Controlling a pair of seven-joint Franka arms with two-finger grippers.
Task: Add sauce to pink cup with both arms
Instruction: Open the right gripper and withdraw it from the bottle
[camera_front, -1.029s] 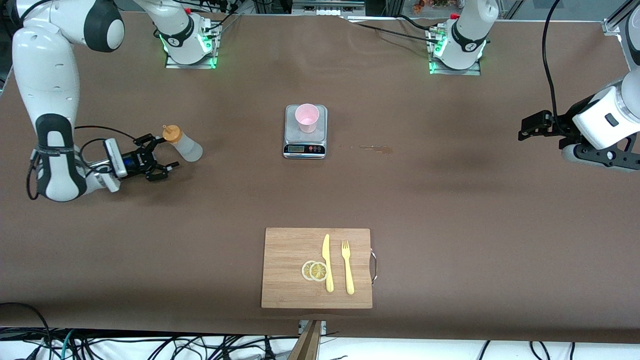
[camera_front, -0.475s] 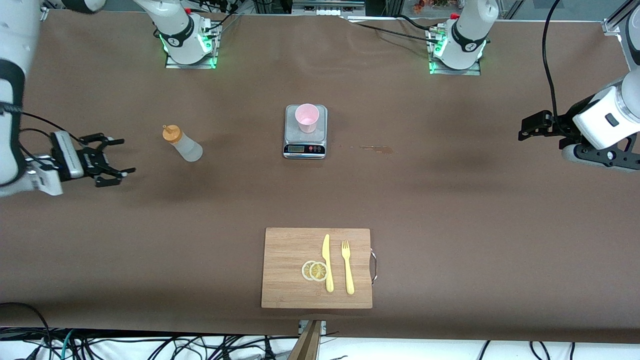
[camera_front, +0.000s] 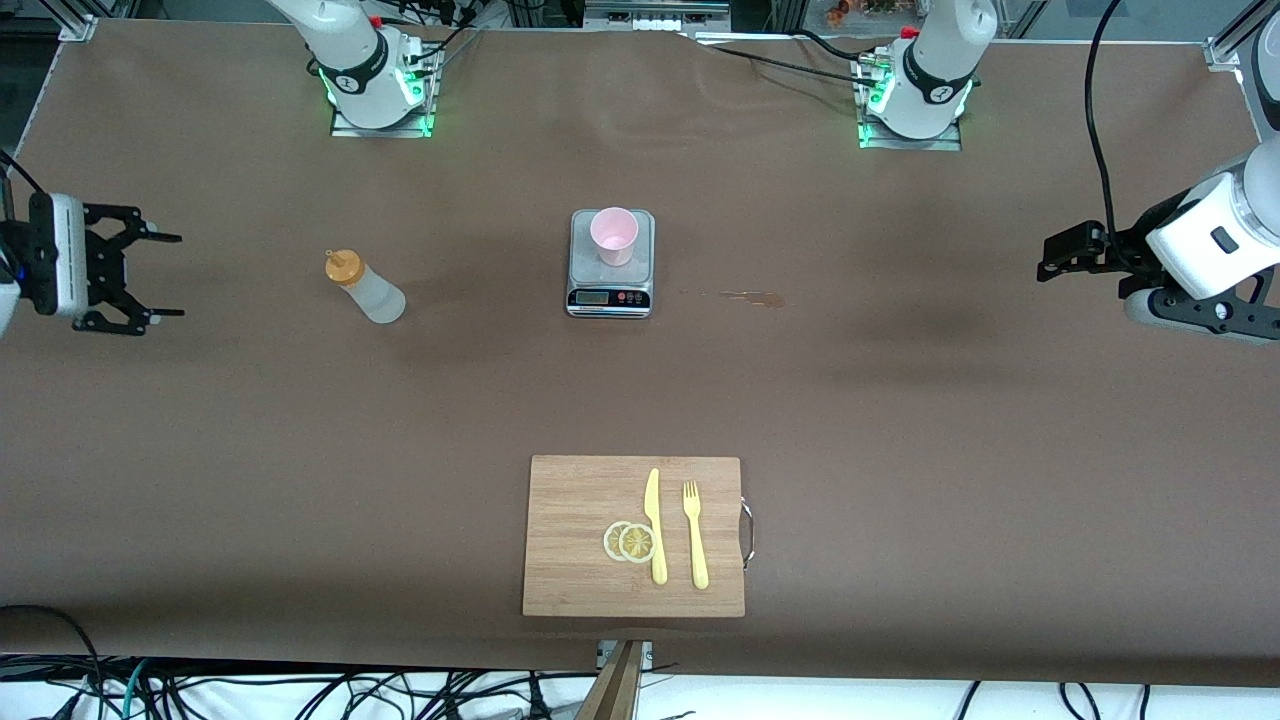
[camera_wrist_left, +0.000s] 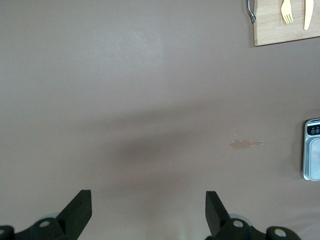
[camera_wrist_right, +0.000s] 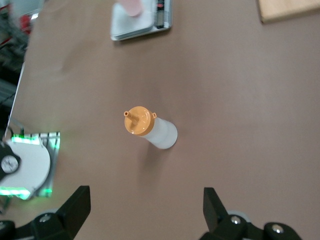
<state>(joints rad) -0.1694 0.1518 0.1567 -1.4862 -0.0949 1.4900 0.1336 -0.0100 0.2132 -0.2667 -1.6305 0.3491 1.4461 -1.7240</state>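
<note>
You have the sauce (camera_front: 364, 288), a frosted, translucent squeeze bottle with an orange nozzle cap, standing upright on the brown bench (camera_front: 900, 420) toward the right arm's end. Nothing touches it. In the right wrist view the same sauce (camera_wrist_right: 151, 128) shows its round cap with a small spout and a tapered white body.

The pink cup (camera_front: 613, 235) is a smooth, pale plastic tumbler with a round rim and no handle. It sits on the metal platform of a small kitchen scale (camera_front: 611, 292), near the middle of the bench and well apart from the sauce, toward the left arm's end from it. A thin brownish smear (camera_front: 745, 296) marks the bench beside the scale.

Your right gripper (camera_front: 160, 277) hangs over the right arm's end of the bench, well apart from the sauce, its black fingers spread wide and holding nothing. From its wrist camera the sauce shows near the middle of the view, ahead of the gap between the fingertips (camera_wrist_right: 75, 202) and well clear of them.

Your left gripper (camera_front: 1045, 258) waits over the left arm's end of the bench, well apart from cup and sauce; its fingers (camera_wrist_left: 80, 205) stand wide apart and empty.

Nearer the front camera lies a rectangular bamboo cutting board (camera_front: 570, 500) with a metal handle, carrying two lemon slices (camera_front: 630, 542), a yellow plastic knife (camera_front: 655, 525) and a matching fork (camera_front: 694, 533).
</note>
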